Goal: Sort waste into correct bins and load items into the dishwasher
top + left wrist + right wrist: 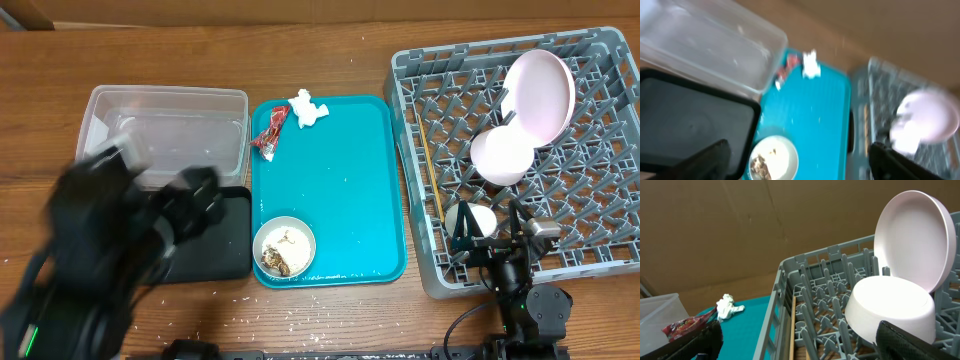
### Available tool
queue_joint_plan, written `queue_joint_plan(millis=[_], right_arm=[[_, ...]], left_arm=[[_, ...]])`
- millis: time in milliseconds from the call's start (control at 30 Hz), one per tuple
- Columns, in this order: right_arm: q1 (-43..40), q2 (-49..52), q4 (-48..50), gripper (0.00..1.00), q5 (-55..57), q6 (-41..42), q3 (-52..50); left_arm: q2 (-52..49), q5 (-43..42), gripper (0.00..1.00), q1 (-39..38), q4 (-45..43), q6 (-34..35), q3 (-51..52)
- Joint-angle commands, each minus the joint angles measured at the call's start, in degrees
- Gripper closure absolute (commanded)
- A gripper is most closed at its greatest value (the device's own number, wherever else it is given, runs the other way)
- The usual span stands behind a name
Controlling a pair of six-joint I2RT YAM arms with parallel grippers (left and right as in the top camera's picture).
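Observation:
On the teal tray lie a crumpled white tissue, a red wrapper and a small pale bowl holding brownish food scraps. The clear tub and black tray sit to its left. The grey rack holds the upright white plate, the pinkish-white bowl and a chopstick. My left gripper is open and empty above the clear tub and black tray, and blurred in the overhead view. My right gripper is open and empty over the rack's front edge.
A small whitish round thing sits in the rack's front left, partly hidden by my right gripper. Wooden table shows around everything, with white crumbs near the front edge. The left arm covers much of the black tray.

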State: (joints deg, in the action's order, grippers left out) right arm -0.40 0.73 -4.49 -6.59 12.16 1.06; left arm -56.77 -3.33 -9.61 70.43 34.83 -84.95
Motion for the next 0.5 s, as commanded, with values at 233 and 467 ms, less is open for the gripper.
queue_joint_plan(millis=[233, 467], right_arm=[[-0.2, -0.6, 0.4, 0.0, 0.5, -0.2, -0.6], [-0.2, -0.6, 0.4, 0.0, 0.5, -0.2, -0.6]], left_arm=[[-34.3, 13.7, 0.15, -15.1, -20.5, -9.4, 1.9], [-52.5, 17.8, 0.13, -16.7, -41.4, -14.1, 1.9]])
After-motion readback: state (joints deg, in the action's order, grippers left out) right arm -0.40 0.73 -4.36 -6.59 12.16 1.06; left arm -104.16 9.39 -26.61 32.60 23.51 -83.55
